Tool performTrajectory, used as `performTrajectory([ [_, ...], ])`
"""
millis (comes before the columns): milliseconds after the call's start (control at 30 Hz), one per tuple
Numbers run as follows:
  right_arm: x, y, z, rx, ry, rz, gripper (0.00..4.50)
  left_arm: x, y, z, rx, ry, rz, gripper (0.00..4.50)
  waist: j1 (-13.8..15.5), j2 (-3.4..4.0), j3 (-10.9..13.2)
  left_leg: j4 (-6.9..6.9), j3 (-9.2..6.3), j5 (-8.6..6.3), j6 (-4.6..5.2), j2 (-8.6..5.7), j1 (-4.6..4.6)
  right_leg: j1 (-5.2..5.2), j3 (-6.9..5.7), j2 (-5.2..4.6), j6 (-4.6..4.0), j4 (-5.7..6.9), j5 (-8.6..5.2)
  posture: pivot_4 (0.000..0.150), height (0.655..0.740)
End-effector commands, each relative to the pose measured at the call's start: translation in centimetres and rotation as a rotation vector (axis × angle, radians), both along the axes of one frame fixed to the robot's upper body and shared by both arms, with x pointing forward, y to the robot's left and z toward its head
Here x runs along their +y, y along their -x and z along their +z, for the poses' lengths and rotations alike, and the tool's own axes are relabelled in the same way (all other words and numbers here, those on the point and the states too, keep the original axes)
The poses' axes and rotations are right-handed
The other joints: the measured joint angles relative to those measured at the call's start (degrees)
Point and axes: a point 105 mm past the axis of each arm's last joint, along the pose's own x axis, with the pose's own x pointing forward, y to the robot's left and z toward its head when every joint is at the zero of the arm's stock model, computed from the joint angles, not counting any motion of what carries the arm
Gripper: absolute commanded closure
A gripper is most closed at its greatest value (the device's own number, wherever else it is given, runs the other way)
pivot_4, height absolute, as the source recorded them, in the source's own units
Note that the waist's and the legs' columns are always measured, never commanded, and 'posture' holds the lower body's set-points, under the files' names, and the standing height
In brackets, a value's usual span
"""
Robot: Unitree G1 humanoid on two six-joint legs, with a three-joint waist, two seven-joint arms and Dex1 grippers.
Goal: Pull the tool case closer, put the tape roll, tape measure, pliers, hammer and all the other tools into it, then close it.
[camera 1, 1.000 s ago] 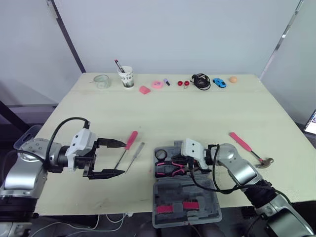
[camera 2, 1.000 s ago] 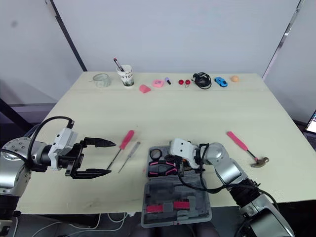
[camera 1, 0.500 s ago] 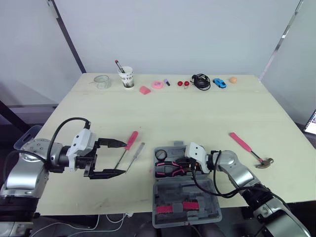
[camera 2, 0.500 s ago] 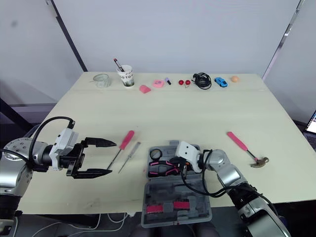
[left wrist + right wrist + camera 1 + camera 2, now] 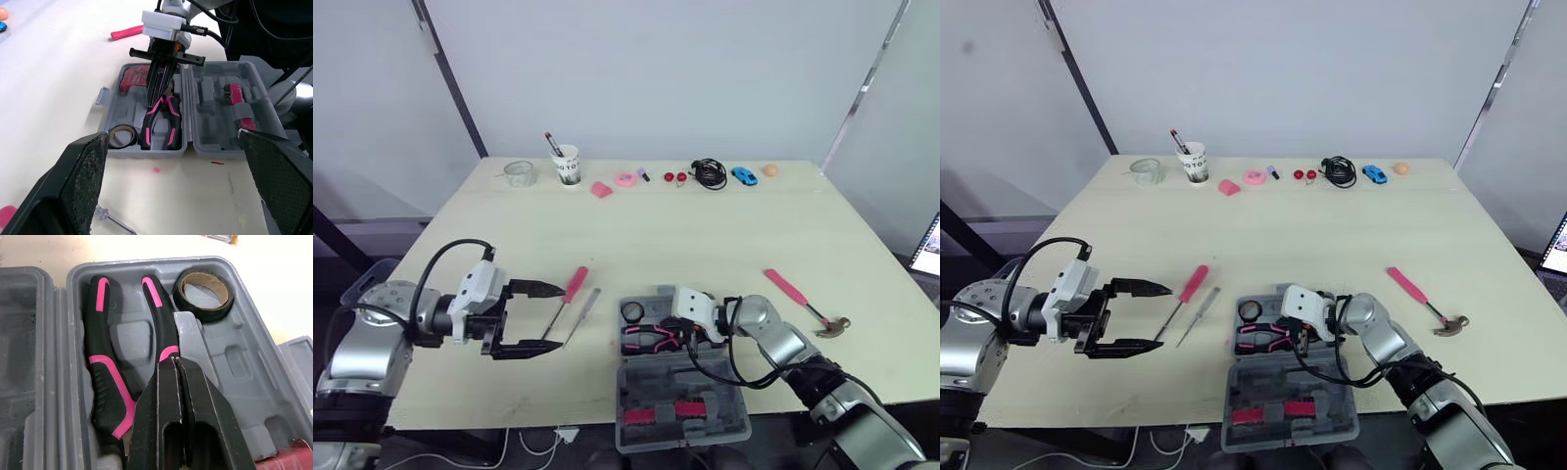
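We are looking at a pale table (image 5: 705,235) with the grey tool case (image 5: 651,392) lying open flat at its near edge, lid half hanging toward us. The left gripper (image 5: 562,316) is hovering over the table well left of the case, fingers spread wide and holding nothing. The right gripper (image 5: 175,363) is reaching into the case's far half, fingers pressed together with nothing between them and tips sitting right over a pliers handle; we cannot tell if they are touching it. The hammer (image 5: 803,299) is lying on the table right of the case, apart from it. Two screwdrivers, pink-handled (image 5: 570,292) and clear-handled (image 5: 582,313), are lying side by side between the left gripper and the case. The pliers (image 5: 105,377) are resting in their moulded slot. A cup (image 5: 568,164) is standing at the far edge. The tape roll (image 5: 203,293) is sitting in the case corner just beside the pliers.
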Motion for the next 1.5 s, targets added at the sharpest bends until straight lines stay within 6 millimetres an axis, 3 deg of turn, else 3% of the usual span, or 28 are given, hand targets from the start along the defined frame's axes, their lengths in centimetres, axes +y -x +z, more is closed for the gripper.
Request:
performTrajectory([
  [33,-4.3,2.0,-6.6,0.193,0.192,-0.134,4.45,-0.6,0.2,0.6,-0.025,0.022,-0.021,0.00,0.1,-0.02,-0.1,-0.01,-0.04,0.00,0.00,0.01,0.03,0.01,-0.01,0.01,0.01,0.01,-0.01,0.150,0.7400],
  [133,-2.1,0.0,-1.6,0.084,-0.062,-0.193,4.45,-0.5,0.0,0.7,-0.017,0.074,0.033,0.00,0.2,-0.04,-0.1,-0.01,-0.06,0.01,-0.01,0.04,0.02,0.01,-0.02,0.00,0.00,0.02,0.00,0.150,0.7400],
  [300,-1.5,-1.3,4.1,-0.037,-0.276,-0.264,4.45,-0.4,-0.4,1.1,-0.020,0.121,0.109,0.00,0.0,-0.05,0.4,0.00,-0.08,0.01,0.00,0.01,-0.46,-0.44,0.17,-0.03,0.00,0.05,0.04,0.150,0.7400],
  [467,-2.2,-0.8,8.4,-0.115,-0.441,-0.276,4.45,-0.3,-0.8,1.8,-0.025,0.181,0.165,0.00,-0.2,-0.07,0.7,-0.19,-0.03,0.00,0.00,0.02,-0.56,-0.60,0.17,0.07,0.00,-0.03,0.02,0.150,0.7400],
  [567,-4.5,-0.4,10.2,-0.165,-0.523,-0.334,4.45,-0.3,-0.6,1.8,-0.029,0.213,0.213,0.00,-0.1,-0.08,0.8,-0.28,-0.01,-0.01,0.00,0.03,-0.58,-0.59,0.12,0.09,0.00,-0.08,0.02,0.150,0.7400],
  [800,-12.2,1.3,8.8,-0.250,-0.485,-0.544,4.45,1.1,0.0,0.4,-0.057,0.232,0.402,0.00,-0.1,-0.18,0.9,-0.31,-0.03,-0.02,0.00,0.00,-0.62,-0.56,0.14,-0.03,0.02,-0.36,0.02,0.150,0.7400],
  [933,-18.1,3.5,7.5,-0.248,-0.457,-0.759,4.45,2.6,1.0,-1.2,-0.059,0.238,0.546,0.00,0.0,-0.11,1.0,-0.42,0.00,-0.02,0.00,0.03,-0.49,-0.53,0.23,-0.04,0.01,-0.35,0.01,0.150,0.7400],
  [1133,-21.9,6.4,7.5,-0.236,-0.539,-0.893,4.45,3.5,2.1,-2.4,-0.051,0.253,0.665,0.00,-0.1,-0.17,1.2,-0.41,-0.02,-0.02,0.00,0.08,-0.41,-0.54,0.26,-0.01,0.16,-0.33,-0.06,0.150,0.7400],
  [1267,-26.4,10.7,6.0,-0.216,-0.541,-1.068,2.84,5.5,4.6,-4.9,0.005,0.236,0.813,0.00,0.1,-0.17,1.2,-0.51,0.03,-0.06,0.03,0.12,-0.43,-0.52,0.31,-0.13,0.06,-0.41,-0.02,0.150,0.7400],
  [1400,-28.8,13.4,5.5,-0.220,-0.498,-1.144,1.52,7.3,5.9,-6.0,0.020,0.209,0.900,0.00,0.0,-0.17,1.2,-0.66,0.03,-0.08,0.05,0.13,-0.41,-0.56,0.21,-0.56,0.29,-0.68,-0.14,0.150,0.7400],
  [1500,-30.1,14.9,5.0,-0.201,-0.469,-1.181,0.08,8.2,6.6,-6.4,0.026,0.204,0.937,0.00,0.0,-0.15,1.2,-0.69,0.03,-0.22,-0.18,0.12,-0.39,-0.56,-0.09,-0.90,0.30,-0.70,-0.15,0.150,0.7400],
])
